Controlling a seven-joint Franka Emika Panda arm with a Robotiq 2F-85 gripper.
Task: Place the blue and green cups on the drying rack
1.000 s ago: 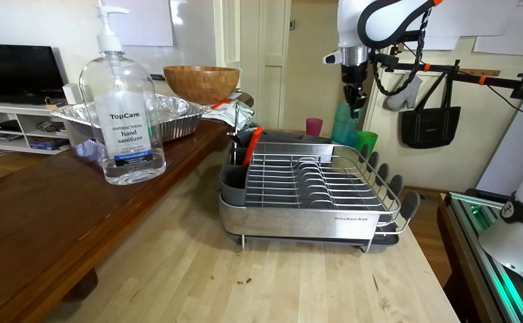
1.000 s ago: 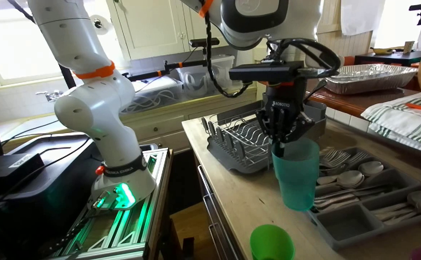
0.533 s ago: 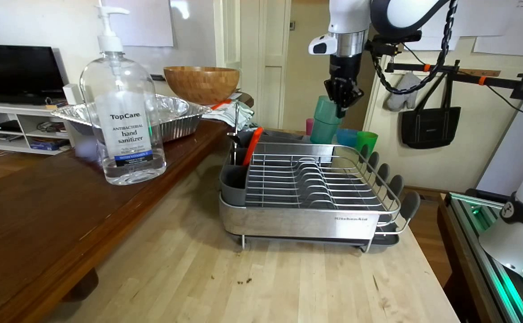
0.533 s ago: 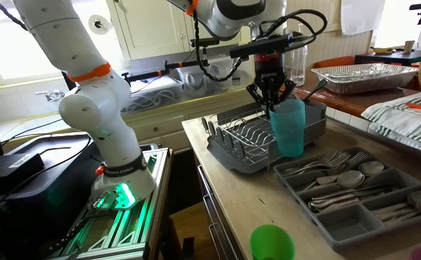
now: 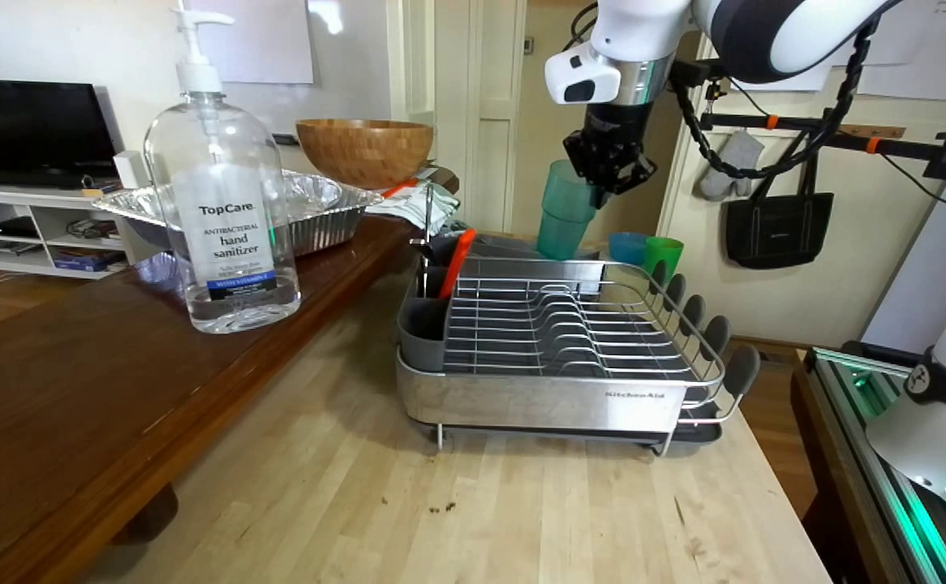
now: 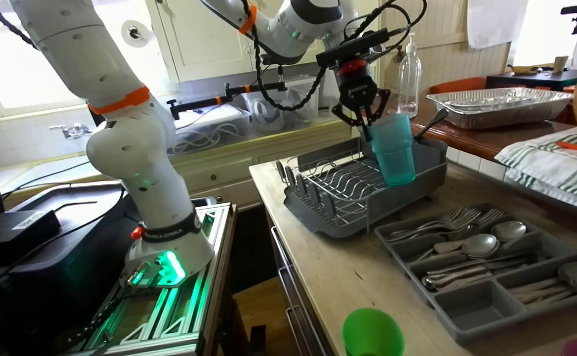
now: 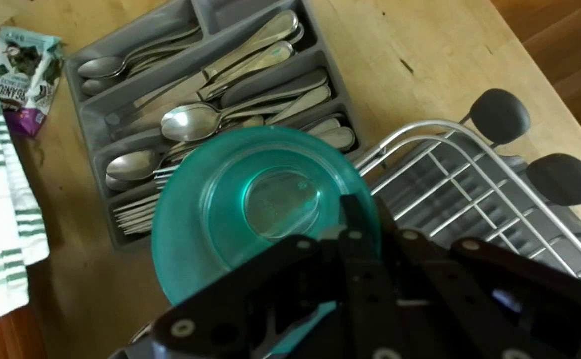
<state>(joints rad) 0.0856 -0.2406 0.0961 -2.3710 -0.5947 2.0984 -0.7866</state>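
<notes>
Blue-green cup [image 6: 395,153], pinched by its rim at one end of the drying rack [image 5: 534,403]

We see the gripper [image 7: 368,212] nipping the wall, one finger inside, one outside; the body hangs below and to one side, mouth up, long axis tilted, base pointing away from the fingers. In the wrist view the rack's wire corner lies on the finger side, so we judge the cup must travel inward over that end; whether the base clears it we cannot tell. Our cup looks translucent, stepped partway down and narrower at the foot.
</notes>
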